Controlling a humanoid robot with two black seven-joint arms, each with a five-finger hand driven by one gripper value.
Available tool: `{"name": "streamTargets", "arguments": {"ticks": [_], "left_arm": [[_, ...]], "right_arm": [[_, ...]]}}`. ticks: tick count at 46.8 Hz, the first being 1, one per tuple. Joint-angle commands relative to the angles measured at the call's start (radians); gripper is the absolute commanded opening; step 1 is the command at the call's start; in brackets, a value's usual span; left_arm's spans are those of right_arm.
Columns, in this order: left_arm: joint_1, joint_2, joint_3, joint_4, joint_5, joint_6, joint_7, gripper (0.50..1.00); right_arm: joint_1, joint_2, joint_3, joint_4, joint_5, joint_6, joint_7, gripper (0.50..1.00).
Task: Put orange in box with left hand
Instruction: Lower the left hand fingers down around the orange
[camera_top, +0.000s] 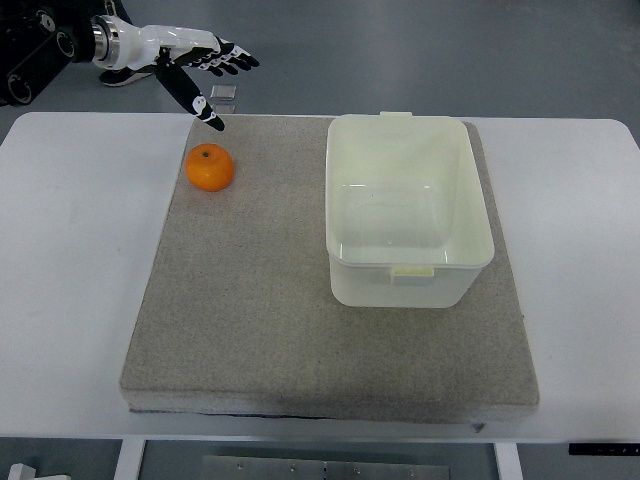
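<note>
Reaching in from the upper left corner, the left hand (185, 62) has its fingers (228, 58) spread loose and straight, grasping nothing. The thumb angles down and forward, its dark tip hanging over the far left corner of the mat (250, 320), just beyond the orange (210, 167) but not touching it. The white hand shell runs back to a metal wrist and a black arm that leaves the picture at the left edge.

The orange sits alone near the far left corner of the grey felt-like mat, stem dimple facing up. Well apart from it, on the right half of the mat, stands the box (408, 280), a pale, translucent plastic tub with rounded corners, its mouth open upward and nothing inside. Small tabs show on its near and far rims.

The mat lies on a white counter (70, 250), which shows on both sides of it. Beyond the counter's far edge, a small clear object (225, 95) lies on the grey floor.
</note>
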Motion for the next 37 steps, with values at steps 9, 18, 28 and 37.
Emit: {"name": "streamTargets", "arguments": {"ticks": [9,18,28,37], "left_arm": [[-0.003,0.006,0.101,-0.041,0.022,0.016,-0.036,0.992],[0.016,0.006,0.182,-0.041,0.028,0.036,-0.042,0.992],[0.031,0.003,0.329,-0.041,0.067,0.191,-0.085,0.992],[0.04,-0.005,0.329,-0.044,0.047,0.189,-0.085,0.992]], "right_arm": [[0.0,0.0,0.0,0.0,0.0,0.0,0.0,0.944],[0.0,0.0,0.0,0.0,0.0,0.0,0.0,0.944],[0.0,0.0,0.0,0.0,0.0,0.0,0.0,0.944],[0.0,0.0,0.0,0.0,0.0,0.0,0.0,0.944]]}}
